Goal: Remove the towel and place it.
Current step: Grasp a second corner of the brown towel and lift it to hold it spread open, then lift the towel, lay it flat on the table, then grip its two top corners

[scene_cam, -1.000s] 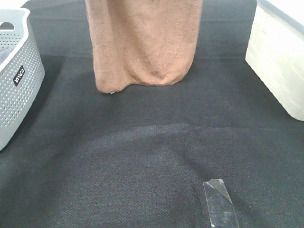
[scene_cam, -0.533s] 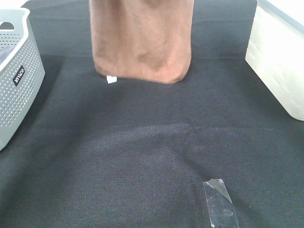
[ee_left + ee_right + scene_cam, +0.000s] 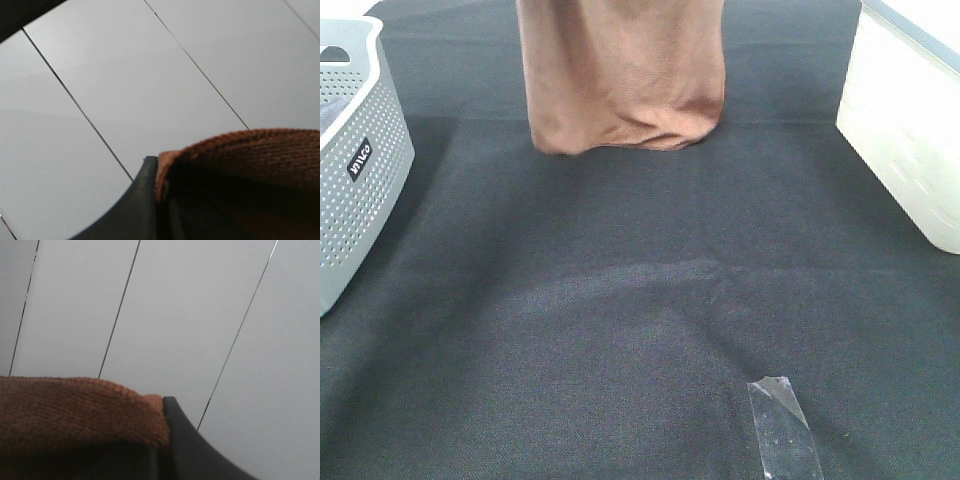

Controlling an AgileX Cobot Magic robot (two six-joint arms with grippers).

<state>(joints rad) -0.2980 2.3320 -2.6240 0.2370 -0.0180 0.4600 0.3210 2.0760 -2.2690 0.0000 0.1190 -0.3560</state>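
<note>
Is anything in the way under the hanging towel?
Nothing visible is. The towel hangs over bare black table covering; the grey basket and white bin stand off to the sides, and a tape strip lies well nearer the camera.

towel (image 3: pixel 625 75): reddish-brown cloth, matt, short fuzzy nap; in both wrist views the weave reads as fine ribbed loops. surface (image 3: pixel 620 330): black woven cloth, matt, slightly rough. basket (image 3: pixel 365 190): grey plastic, smooth, perforated wall. bin (image 3: pixel 905 120): off-white plastic, embossed weave pattern. 1 tape strip (image 3: pixel 782 430): clear glossy film, wrinkled.
</note>
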